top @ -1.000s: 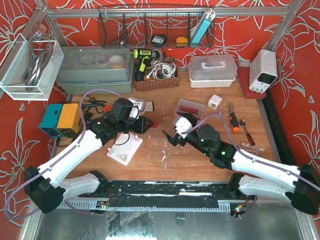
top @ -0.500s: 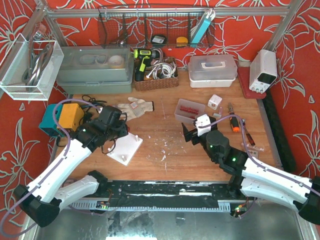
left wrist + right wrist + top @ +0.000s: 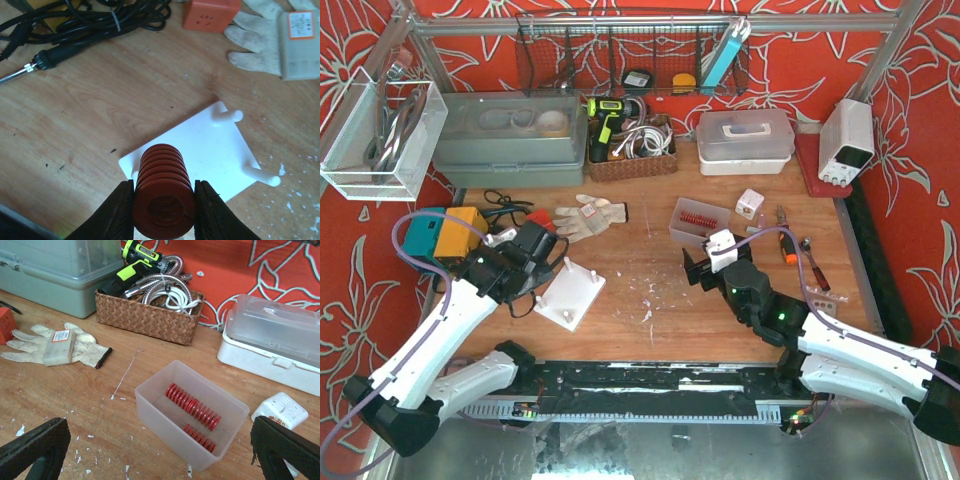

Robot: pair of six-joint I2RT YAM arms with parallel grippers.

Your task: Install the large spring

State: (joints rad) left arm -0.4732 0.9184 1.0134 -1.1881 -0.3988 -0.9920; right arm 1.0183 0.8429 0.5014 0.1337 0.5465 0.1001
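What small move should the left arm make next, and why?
Probably shift the spring sideways over a peg. The left gripper holds it above the plate, but it does not seem lined up with any peg yet.

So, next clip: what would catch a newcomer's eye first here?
The fat red spring clamped in the left pincer, close to the white peg plate. Then the clear tub ahead of the open right pincer, holding two more red springs, all against loud red floral walls.
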